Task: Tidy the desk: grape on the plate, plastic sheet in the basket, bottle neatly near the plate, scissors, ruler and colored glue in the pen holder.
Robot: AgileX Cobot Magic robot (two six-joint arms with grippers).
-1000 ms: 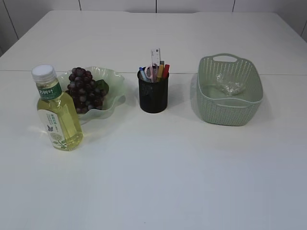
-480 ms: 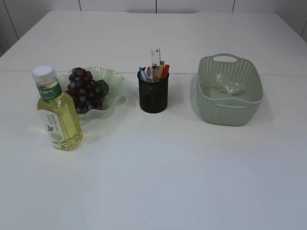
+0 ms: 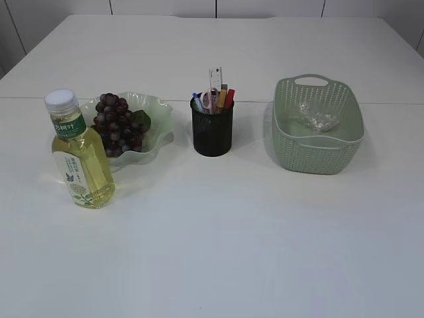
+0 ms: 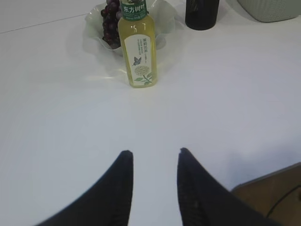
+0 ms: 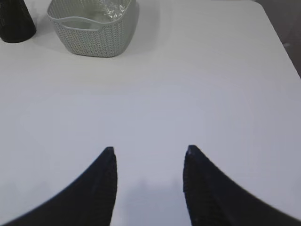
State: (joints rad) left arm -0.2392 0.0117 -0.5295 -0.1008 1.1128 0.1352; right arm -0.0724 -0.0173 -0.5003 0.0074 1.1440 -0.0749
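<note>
Dark grapes lie on the pale green wavy plate. The bottle of yellow drink stands upright just in front of the plate's left side. A black mesh pen holder holds the pink scissors, a clear ruler and colored glue sticks. Clear plastic sheet lies crumpled inside the green basket. My left gripper is open over bare table, well short of the bottle. Over bare table, near the basket, my right gripper is open. Neither gripper shows in the exterior view.
The white table stretches wide in front of the objects. In the left wrist view the table's edge and brown floor show at lower right. In the right wrist view the table's right edge runs along the upper right.
</note>
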